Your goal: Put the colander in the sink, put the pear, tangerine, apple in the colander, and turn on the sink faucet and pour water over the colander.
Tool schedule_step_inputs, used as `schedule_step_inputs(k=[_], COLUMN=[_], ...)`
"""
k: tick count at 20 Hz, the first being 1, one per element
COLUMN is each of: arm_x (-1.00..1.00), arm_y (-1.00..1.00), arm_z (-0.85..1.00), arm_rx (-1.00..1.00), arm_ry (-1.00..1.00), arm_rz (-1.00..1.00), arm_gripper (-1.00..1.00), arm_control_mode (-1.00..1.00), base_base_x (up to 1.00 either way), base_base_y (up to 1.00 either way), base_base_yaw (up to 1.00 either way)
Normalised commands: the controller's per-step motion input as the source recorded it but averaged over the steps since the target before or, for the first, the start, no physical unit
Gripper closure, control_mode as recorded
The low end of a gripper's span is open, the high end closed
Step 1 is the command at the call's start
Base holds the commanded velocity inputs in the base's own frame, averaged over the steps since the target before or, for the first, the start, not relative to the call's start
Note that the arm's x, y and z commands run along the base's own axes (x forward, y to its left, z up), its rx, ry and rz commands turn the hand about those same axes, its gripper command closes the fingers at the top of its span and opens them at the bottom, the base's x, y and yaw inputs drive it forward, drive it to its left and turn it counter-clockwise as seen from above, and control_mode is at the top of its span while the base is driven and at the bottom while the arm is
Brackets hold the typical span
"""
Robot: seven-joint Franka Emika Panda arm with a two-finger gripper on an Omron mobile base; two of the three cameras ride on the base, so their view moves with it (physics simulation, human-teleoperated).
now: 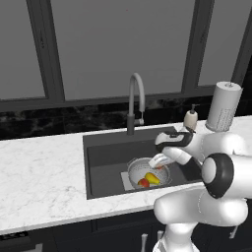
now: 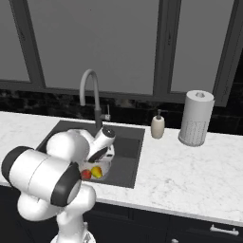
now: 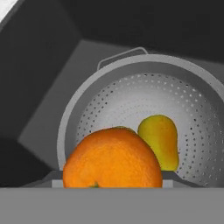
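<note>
Tangerine [image 3: 113, 158]: we see it held between the gripper [image 1: 160, 168] jaws, hanging over the colander [image 3: 144, 83]. Colander: seated in the sink [image 1: 106, 157], holding the pear [image 3: 160, 141] and apple [image 1: 143, 182]. Sink faucet [image 1: 134, 101]: behind the basin.

A kitchen: a white marble counter [image 1: 44, 167] surrounds a recessed dark sink [image 1: 106, 152], with a gooseneck faucet [image 1: 134, 101] behind it, a soap dispenser [image 2: 158, 126] and paper towel roll [image 2: 196, 118] to its right, windows [image 1: 118, 44] behind.
</note>
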Motion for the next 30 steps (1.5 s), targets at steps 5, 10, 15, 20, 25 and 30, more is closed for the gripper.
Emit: schedule_step_inputs(k=[5,10,15,20,25,30], arm_x=[0.26,0.33,0.24,0.13,0.10,0.00], arm_y=[0.17,0.08,0.08,0.10,0.05,0.00], arm_z=[-0.45,-0.22,-0.24,-0.15,-0.01,0.03], arm_rx=[0.00,0.00,0.00,0.00,0.00,0.00], arm_ry=[0.00,0.07,0.09,0.02,0.00,0.00], arm_rz=[-0.06,-0.06,-0.06,-0.03,-0.01,-0.01], arm_gripper=[1.00,1.00,1.00,1.00,-1.00,-1.00], arm_control_mode=[-1.00,-1.00,-1.00,-1.00,-1.00,-1.00], base_base_x=[0.00,0.00,0.00,0.00,0.00,0.00], base_base_y=[0.00,0.00,0.00,0.00,0.00,0.00], base_base_yaw=[0.00,0.00,0.00,0.00,0.00,0.00])
